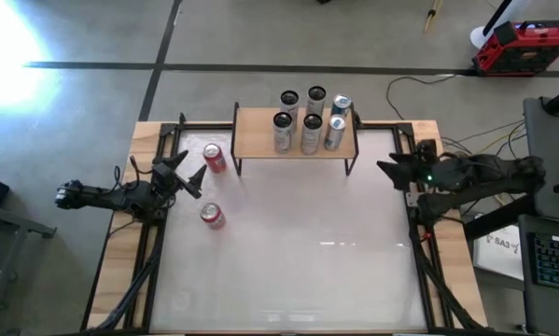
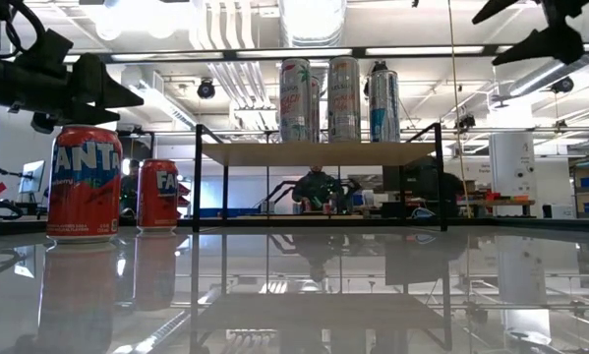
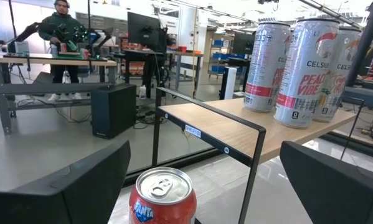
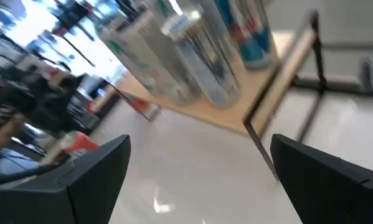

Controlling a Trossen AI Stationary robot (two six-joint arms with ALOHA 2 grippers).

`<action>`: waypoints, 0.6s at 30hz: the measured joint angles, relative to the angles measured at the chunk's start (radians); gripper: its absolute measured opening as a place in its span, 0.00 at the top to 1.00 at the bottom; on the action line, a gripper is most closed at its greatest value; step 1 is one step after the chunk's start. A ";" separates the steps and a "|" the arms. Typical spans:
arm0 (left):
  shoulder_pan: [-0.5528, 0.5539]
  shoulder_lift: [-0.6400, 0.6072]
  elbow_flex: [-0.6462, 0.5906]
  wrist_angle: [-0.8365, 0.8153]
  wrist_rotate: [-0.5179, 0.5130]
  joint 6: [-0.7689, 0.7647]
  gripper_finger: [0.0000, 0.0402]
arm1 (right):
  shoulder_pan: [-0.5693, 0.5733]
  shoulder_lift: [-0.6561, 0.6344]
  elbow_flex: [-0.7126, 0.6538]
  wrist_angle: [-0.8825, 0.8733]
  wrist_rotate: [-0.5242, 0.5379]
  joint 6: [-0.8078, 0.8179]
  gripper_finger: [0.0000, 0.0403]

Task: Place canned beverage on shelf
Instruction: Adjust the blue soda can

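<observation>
Red cans (image 1: 214,158) — tan-topped, black-legged shelf (image 1: 260,133) — silver cans (image 1: 310,133)

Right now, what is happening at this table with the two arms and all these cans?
The robot is stocking a small wooden shelf with canned drinks. Six tall cans already stand on its right part. Two red Fanta cans remain on the table: one near the shelf's left leg, another farther forward. The left gripper hovers between them with fingers open, holding nothing. The right gripper waits, open and empty, at the shelf's right end.

Fanta can (image 3: 161,198) bottom cut off
</observation>
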 joint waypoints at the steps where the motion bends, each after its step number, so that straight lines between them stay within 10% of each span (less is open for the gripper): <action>1: 0.000 0.000 0.000 0.000 0.000 0.000 0.01 | 0.000 0.030 0.034 -0.053 -0.006 0.047 0.08; 18: 0.000 0.000 0.000 0.000 0.000 0.000 0.01 | -0.023 0.402 0.408 -0.502 -0.054 0.570 0.08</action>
